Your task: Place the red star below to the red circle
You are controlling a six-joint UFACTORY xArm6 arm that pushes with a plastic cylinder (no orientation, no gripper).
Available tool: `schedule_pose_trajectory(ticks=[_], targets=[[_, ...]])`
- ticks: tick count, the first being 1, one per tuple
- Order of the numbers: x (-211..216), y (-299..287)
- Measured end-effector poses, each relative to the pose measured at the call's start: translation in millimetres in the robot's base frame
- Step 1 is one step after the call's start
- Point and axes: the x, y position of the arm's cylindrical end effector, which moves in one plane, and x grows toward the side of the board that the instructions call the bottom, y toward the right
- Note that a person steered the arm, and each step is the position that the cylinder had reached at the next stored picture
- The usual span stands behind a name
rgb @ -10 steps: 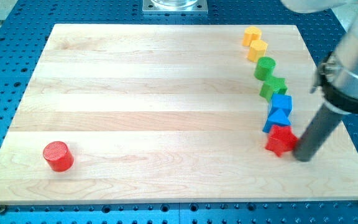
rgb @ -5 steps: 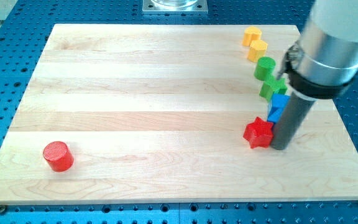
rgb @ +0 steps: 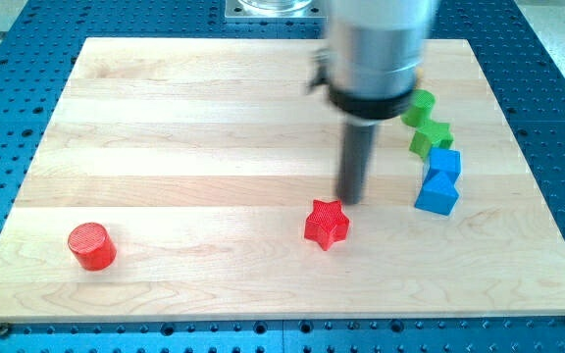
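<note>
Camera view: tabletop (rgb: 214, 127) wooden, smooth | red circle (rgb: 91, 245) far at the view's left | red star (rgb: 327, 224) mid-board, likely light, rigid, slides easily; push its right points | my tip (rgb: 349, 200) just upper-right, contact unclear | no fingers, nothing held.

My tip (rgb: 348, 201) just above-right of red star (rgb: 327, 225).

Pale matt wood-grain board (rgb: 194, 147); ridged red star (rgb: 327, 225), red circle (rgb: 91, 245).
</note>
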Motion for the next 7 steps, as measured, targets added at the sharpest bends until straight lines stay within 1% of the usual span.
schedule_pose_trajectory(ticks=[1,2,3,4,5,6,7], targets=[[16.9,6.8],[53.2,-39.9],[77.5,-114.3],[99.4,-207.7],[112.5,-155.4],[123.8,-171.3],[126.7,-221.1]])
